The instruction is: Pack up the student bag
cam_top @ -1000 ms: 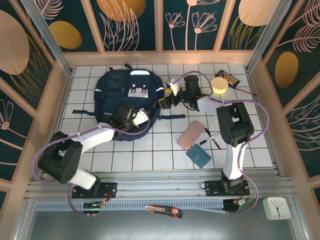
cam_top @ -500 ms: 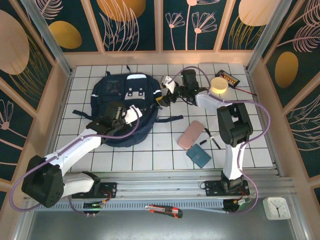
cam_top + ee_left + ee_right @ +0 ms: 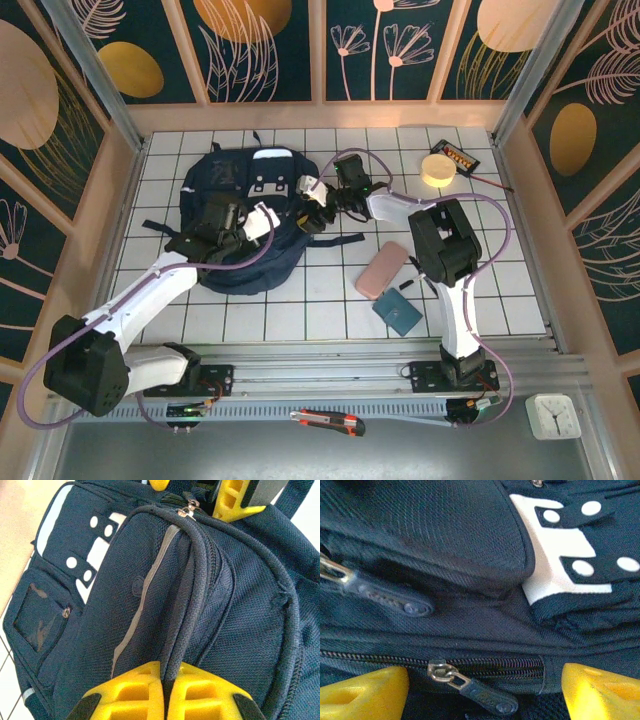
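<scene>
Large navy-blue fabric backpack (image 3: 225, 175) lying upper left of centre on the white tiled table (image 3: 330, 300).
From above, the left pincer (image 3: 268, 225) rests on the backpack's middle and the right pincer (image 3: 303, 212) meets its right edge. In the left wrist view, the left pincer (image 3: 166, 680) at the bottom is clenched on a raised zipper seam of the backpack. In the right wrist view, the right pincer (image 3: 482, 687) is released, with yellow fingertips (image 3: 365, 692) in the lower corners on either side of a dark zipper pull (image 3: 480, 696).

student bag (image 3: 245, 272) partly hidden under left arm (image 3: 150, 290), right jaws cropped at wrist view's bottom edge
</scene>
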You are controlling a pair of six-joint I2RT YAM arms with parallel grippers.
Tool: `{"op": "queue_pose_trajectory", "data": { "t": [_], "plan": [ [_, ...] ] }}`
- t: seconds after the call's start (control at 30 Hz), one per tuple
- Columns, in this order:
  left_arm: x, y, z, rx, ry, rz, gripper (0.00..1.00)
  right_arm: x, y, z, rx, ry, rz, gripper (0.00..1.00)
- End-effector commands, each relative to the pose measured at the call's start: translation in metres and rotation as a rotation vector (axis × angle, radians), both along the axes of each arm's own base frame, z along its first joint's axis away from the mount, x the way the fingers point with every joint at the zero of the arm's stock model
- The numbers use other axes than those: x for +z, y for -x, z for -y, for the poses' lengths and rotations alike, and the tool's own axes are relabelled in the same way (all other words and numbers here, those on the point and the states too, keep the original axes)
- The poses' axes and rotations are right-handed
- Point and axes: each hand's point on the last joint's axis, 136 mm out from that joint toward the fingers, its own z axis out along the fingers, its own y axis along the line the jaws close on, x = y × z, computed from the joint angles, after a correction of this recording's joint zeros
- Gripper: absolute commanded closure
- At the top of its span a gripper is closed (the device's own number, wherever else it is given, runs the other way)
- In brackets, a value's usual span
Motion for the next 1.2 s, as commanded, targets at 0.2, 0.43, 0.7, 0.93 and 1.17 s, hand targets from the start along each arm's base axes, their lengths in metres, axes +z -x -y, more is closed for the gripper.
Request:
{"op": "queue_pose_trajectory", "data": {
  "t": [0.2, 0.43, 0.7, 0.93, 1.17],
  "plan": [
    [0.049, -0.021, 0.002, 0.009, 0.036, 0.136, 1.00, -0.018, 0.001, 0.006, -0.014, 0.053, 0.003, 0.34],
    [0.051, -0.021, 0.003, 0.006, 0.035, 0.135, 1.00, -0.023, -0.003, 0.004, -0.024, 0.052, 0.001, 0.69],
    [0.050, -0.019, 0.000, 0.012, 0.028, 0.129, 1.00, -0.020, -0.007, 0.005, -0.048, 0.043, 0.007, 0.93],
    [0.043, -0.019, -0.001, 0.022, 0.020, 0.111, 1.00, -0.006, -0.007, 0.012, -0.083, 0.037, 0.035, 1.00],
    [0.037, -0.029, -0.002, 0.088, 0.049, 0.085, 1.00, 0.016, 0.009, 0.019, -0.096, 0.026, 0.021, 1.00]
  ]
}}
